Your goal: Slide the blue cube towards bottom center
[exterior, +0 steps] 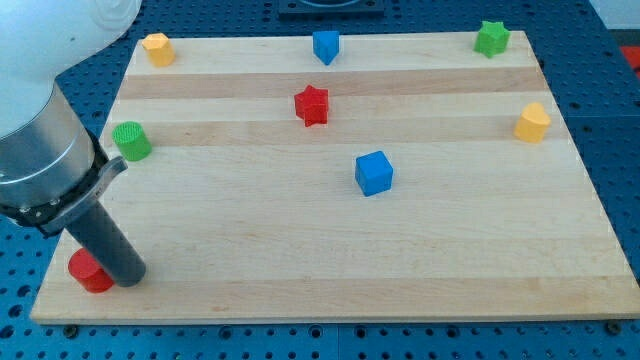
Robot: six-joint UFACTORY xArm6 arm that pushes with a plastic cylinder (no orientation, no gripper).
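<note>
My tip stood at the bottom-left corner of the wooden board, the dark rod slanting down from the grey arm housing at the view's left edge. It held nothing and pressed on nothing that could be made out, though its lower end sat just beside a red block, perhaps touching it; that block was partly hidden behind the rod, but its shape was plainly a cylinder.

The blue cube lay well apart from my tip, up and toward the view's right, a little right of the board's middle, with bare wood all round it.

Taking the blue cube as the landmark: a red star-shaped block sat up and to its left, near it. A second blue block, pointed at its lower end, rested farther up by the board's top edge. A green star-shaped block stood in the top-right corner, and a yellow block lay to the right near the right edge. Far left of the cube stood a green cylinder, and an orange-yellow block occupied the top-left corner.
</note>
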